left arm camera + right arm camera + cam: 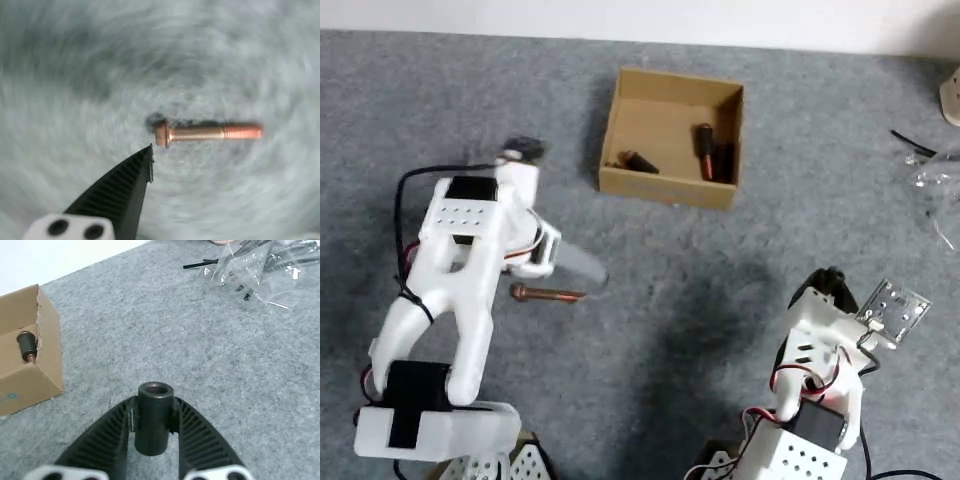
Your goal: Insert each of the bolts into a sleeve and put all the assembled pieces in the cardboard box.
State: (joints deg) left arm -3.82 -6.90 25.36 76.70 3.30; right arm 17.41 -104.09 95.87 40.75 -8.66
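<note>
- The left arm's white claw with black fingers hangs low over the grey felt-like table cover, at the left of the scene and towards the middle in depth.
- This claw is released and grips nothing. The left wrist view shows one ribbed black finger, its tip just beside the bolt's head and apart from it.
- The copper-coloured metal bolt lies flat on the cover, directly beneath the left claw, with its flanged head to the left and its threaded end to the right.
- The right arm's claw sits at the near right of the table and is clenched on a dark, short, tube-shaped sleeve. The sleeve stands upright between the two ribbed fingers, with its open bore facing up.
- The open brown cardboard box stands at the far middle of the table, well apart from both claws.
- Inside the box lie assembled pieces. One copper bolt in a dark sleeve lies towards the right wall and another dark piece near the left wall.
- A crumpled clear plastic bag lies at the far right edge, with a thin black strip beside it.
</note>
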